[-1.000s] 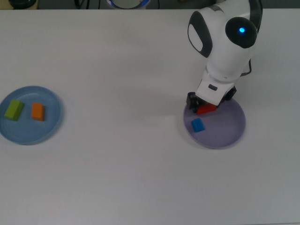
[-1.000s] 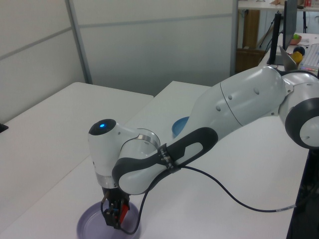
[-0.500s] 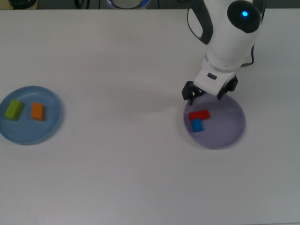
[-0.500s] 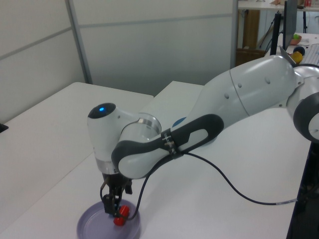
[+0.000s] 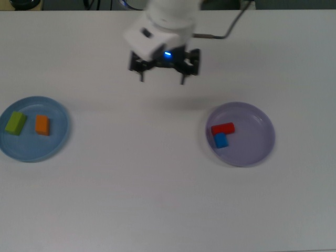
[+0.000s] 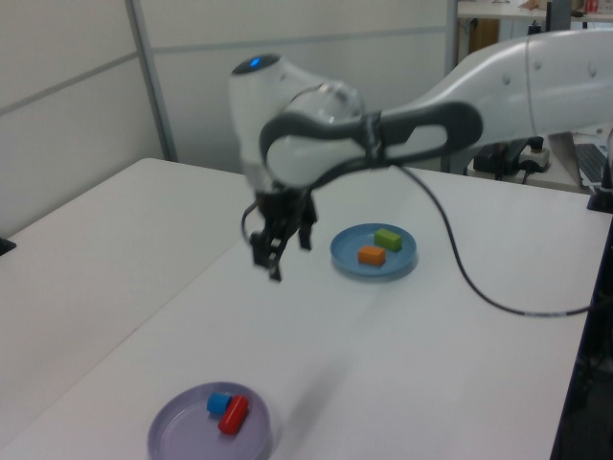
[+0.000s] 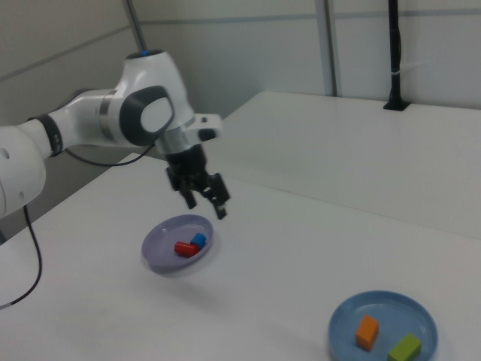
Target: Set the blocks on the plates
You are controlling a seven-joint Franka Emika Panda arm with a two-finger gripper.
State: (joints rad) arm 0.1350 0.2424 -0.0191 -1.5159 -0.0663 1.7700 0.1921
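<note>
Now, each line takes one part of the scene.

Gripper: the gripper (image 5: 161, 77) hangs in the air above the white table (image 5: 157, 199), between the two plates. Its jaws are spread wide apart and hold nothing.

Purple plate: the purple plate (image 5: 257, 149) lies on the top view's right. It carries the red block (image 5: 223, 128) and the blue block (image 5: 221, 140), which touch each other.

Blue plate: the blue plate (image 5: 55, 142) lies on the top view's left, well apart from the purple one. It carries the green block (image 5: 16, 123) and the orange block (image 5: 42, 125), side by side with a small gap.

Progress: all four blocks rest on plates, so I judge the task as complete.

Risk one: if the arm comes down again near a plate, a finger can push the rim and slide the plate, because the plates look light.

Risk two: the red and blue blocks sit near the plate's edge, so a knock there could tip one out onto the table.
</note>
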